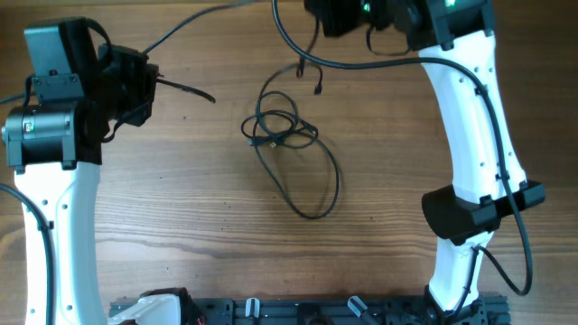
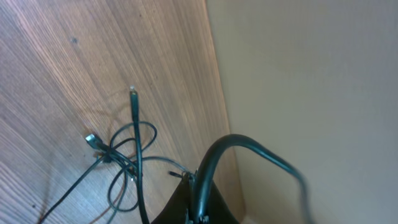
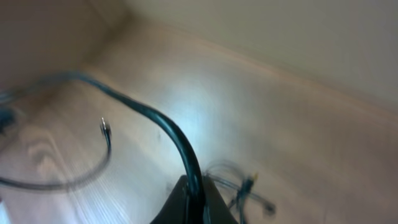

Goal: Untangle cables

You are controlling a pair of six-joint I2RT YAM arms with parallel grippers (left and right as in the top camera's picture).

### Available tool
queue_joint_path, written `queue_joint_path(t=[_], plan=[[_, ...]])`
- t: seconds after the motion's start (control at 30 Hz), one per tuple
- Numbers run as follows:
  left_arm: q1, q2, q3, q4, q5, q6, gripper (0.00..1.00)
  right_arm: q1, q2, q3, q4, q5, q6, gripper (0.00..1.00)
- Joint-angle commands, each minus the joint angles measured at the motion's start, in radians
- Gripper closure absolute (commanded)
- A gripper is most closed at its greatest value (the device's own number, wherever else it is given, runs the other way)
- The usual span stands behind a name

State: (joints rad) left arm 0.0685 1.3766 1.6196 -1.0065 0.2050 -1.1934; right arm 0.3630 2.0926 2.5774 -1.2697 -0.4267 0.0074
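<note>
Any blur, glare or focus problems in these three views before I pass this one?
Overhead: sharp and evenly lit, cables crisp on the table. Left wrist: in focus, soft shadows beside the cables. Right wrist: motion-blurred throughout, bright glare patch on the table, cables smeared.

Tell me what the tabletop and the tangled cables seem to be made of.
The tabletop looks like wood or wood-look laminate with a matte finish; brown streaky grain runs across it. The cables are probably sheathed in rubber or plastic, smooth black with a slight sheen; they curl in loose loops. One plug end looks like bright metal.
</note>
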Motion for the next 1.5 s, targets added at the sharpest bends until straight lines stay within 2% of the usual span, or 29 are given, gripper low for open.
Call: queue_joint_path(t=[0.0,0.2,0.4,0.63,0.8,0.9,1.13,1.2,1.3,1.47], plan=[[0.006,-0.002,0.003,-0.005,-0.043,0.043,0.96,-0.009,0.023,-0.108,-0.102,0.046,0.003,0.96],[0.006,0.016,0.001,-0.031,-0.042,0.057,0.96,-0.009,0.027,-0.311,-0.185,0.064,-0.071,0.96],[0.005,0.05,0.001,-0.039,-0.038,0.064,0.96,-0.009,0.024,-0.307,-0.34,-0.04,-0.167,0.96],[-0.041,0.087,0.001,-0.049,-0.039,0.065,0.96,-0.002,0.026,-0.315,-0.297,-0.022,-0.163,0.96],[-0.105,0.095,0.001,-0.015,-0.035,0.148,0.96,0.001,0.026,-0.315,-0.21,-0.086,-0.168,0.96],[-0.142,0.095,0.001,0.041,0.058,0.222,0.96,0.0,0.026,-0.315,-0.173,-0.134,-0.202,0.96],[-0.147,0.095,0.001,0.204,0.5,0.433,0.96,-0.005,0.026,-0.315,-0.081,-0.134,-0.217,0.96],[-0.137,0.095,0.001,0.211,0.559,0.457,0.96,-0.012,0.026,-0.313,-0.059,-0.16,-0.212,0.96],[-0.121,0.095,0.001,0.21,0.558,0.457,0.96,-0.031,0.027,-0.312,-0.085,-0.196,-0.128,0.96],[-0.117,0.095,0.001,0.19,0.488,0.457,0.96,-0.036,0.037,-0.315,-0.123,-0.206,-0.124,0.96]])
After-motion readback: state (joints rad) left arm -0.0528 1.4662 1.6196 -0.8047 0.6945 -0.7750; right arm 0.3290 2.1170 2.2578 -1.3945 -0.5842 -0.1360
